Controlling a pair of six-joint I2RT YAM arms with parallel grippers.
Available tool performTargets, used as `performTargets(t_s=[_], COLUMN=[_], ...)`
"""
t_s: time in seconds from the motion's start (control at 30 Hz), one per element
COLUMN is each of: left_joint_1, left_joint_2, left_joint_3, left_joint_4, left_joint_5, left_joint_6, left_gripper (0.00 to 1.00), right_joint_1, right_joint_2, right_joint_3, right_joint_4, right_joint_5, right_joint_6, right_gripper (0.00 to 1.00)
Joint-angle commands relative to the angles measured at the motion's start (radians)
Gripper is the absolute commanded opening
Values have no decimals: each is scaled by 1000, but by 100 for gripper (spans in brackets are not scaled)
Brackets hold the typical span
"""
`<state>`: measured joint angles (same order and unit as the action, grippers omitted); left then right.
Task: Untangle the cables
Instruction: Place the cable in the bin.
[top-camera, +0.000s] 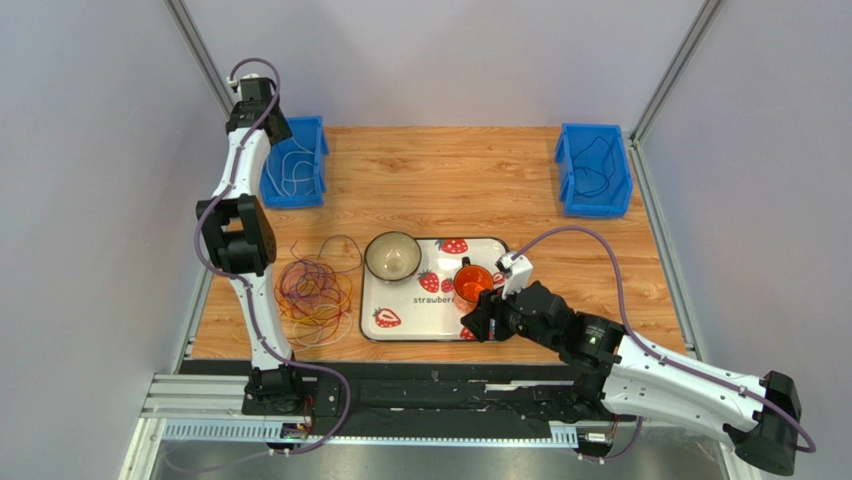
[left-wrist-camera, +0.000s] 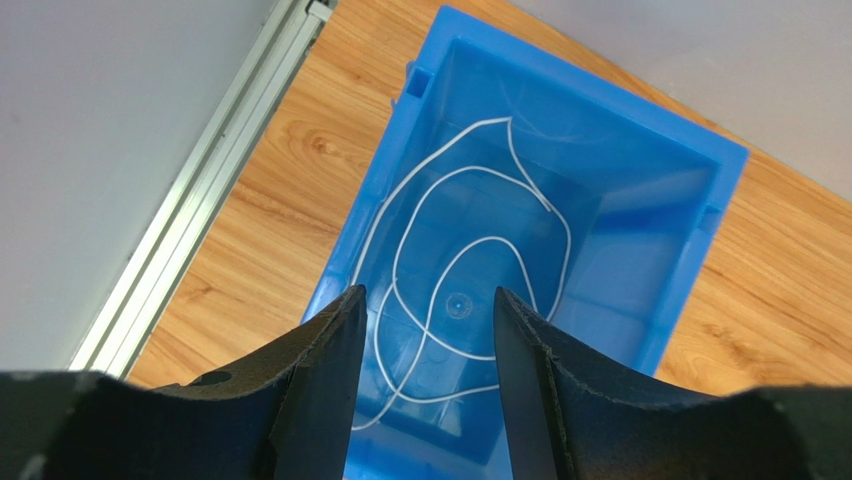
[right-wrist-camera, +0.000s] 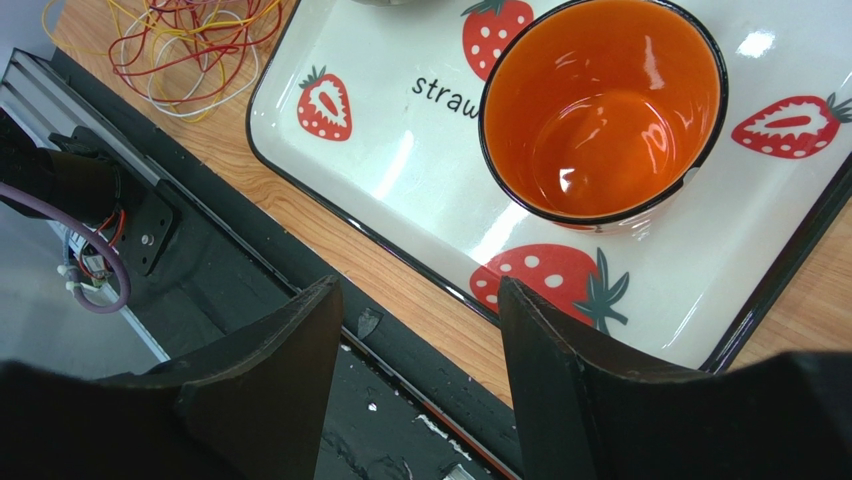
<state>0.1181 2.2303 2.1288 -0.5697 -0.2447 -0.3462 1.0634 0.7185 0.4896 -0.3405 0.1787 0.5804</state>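
Observation:
A tangle of thin cables (top-camera: 313, 290) in yellow, orange, red and purple lies on the wooden table left of the tray, and shows at the top left of the right wrist view (right-wrist-camera: 190, 40). One white cable (left-wrist-camera: 470, 250) lies looped on the floor of the left blue bin (left-wrist-camera: 640, 290). My left gripper (left-wrist-camera: 430, 295) hangs open above that bin (top-camera: 322, 150), holding nothing. A dark cable (top-camera: 597, 165) lies in the right blue bin (top-camera: 570, 190). My right gripper (right-wrist-camera: 418, 285) is open and empty over the tray's near edge (top-camera: 478, 322).
A strawberry-print tray (right-wrist-camera: 400, 150) sits mid-table with a pale bowl (top-camera: 392, 256) and an orange cup (right-wrist-camera: 600, 110) on it. The black base rail (right-wrist-camera: 250, 290) runs along the near edge. Grey walls and metal frame posts enclose the table.

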Motion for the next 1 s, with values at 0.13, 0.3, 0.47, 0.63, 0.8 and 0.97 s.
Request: performTargets(t_s=[0.13,0.3,0.47,0.63,0.8,0.97], left_joint_1=[3,5,5,5,6,5], left_joint_2=[-253,-369,-463,-546,-668,-829], left_joint_3=[-137,-266,-380,-507,-639,-851], left_joint_4=[-6,8,-15,-53,-91,-78], left_joint_5=[19,39,94,134,139,150], left_joint_6=[-39,-59,-86,-114,-143,-172], left_gripper=[58,57,56,56,54,54], right_joint_1=[0,0,0,0,0,0], right_joint_2=[-34,-56,-82,-96,-108,-119], right_joint_3=[27,26,20,23,26,23], right_joint_4=[14,5,-3,-9,-14,-12], right_joint_5=[-7,-10,-7,-8,-10,-19], right_joint_6=[2,-1,1,3,-2,-2], right_gripper=[62,62,62,62,62,62])
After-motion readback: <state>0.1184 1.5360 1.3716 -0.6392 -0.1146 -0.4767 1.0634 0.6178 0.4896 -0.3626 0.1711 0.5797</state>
